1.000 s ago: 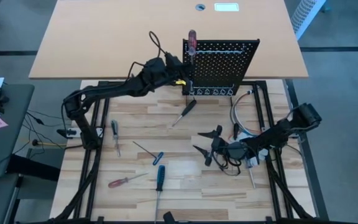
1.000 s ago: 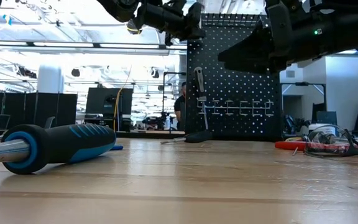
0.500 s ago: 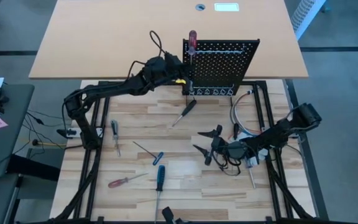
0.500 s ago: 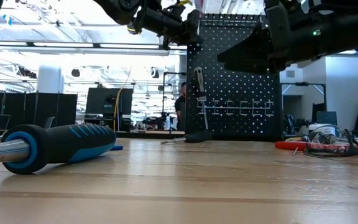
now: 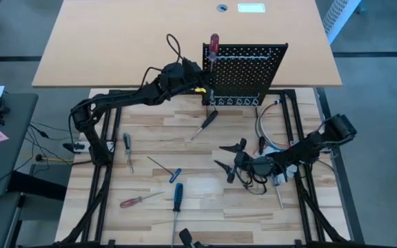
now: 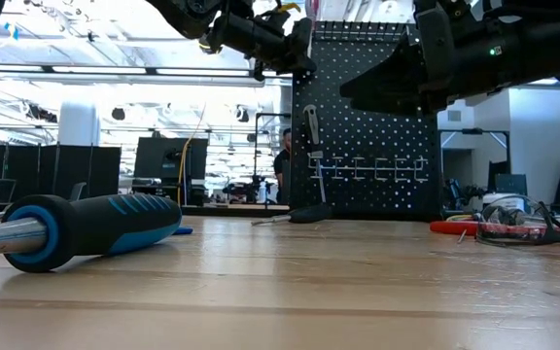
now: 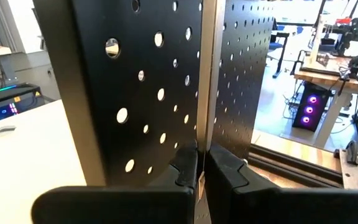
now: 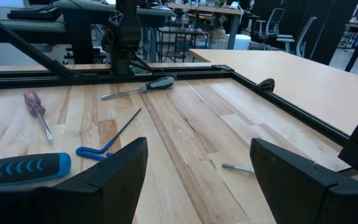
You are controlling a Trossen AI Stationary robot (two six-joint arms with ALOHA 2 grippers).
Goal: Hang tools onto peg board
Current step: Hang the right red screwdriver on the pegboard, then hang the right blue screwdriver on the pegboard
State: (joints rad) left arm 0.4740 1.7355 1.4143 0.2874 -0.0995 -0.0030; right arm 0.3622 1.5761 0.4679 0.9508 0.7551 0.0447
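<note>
High view shows you the peg board (image 5: 245, 74) standing upright at the far edge of the table (image 5: 198, 200), with a red-handled screwdriver (image 5: 213, 45) rising at its upper left corner. Your left pincer (image 5: 204, 81) sits against that left edge with its fingers (image 7: 185, 171) pressed shut on the screwdriver's thin shaft. Your right pincer (image 5: 229, 160) hovers over the table's middle, spread wide, holding nothing. Other tools lie loose on the table, among them a blue-handled screwdriver (image 5: 177, 195).
</note>
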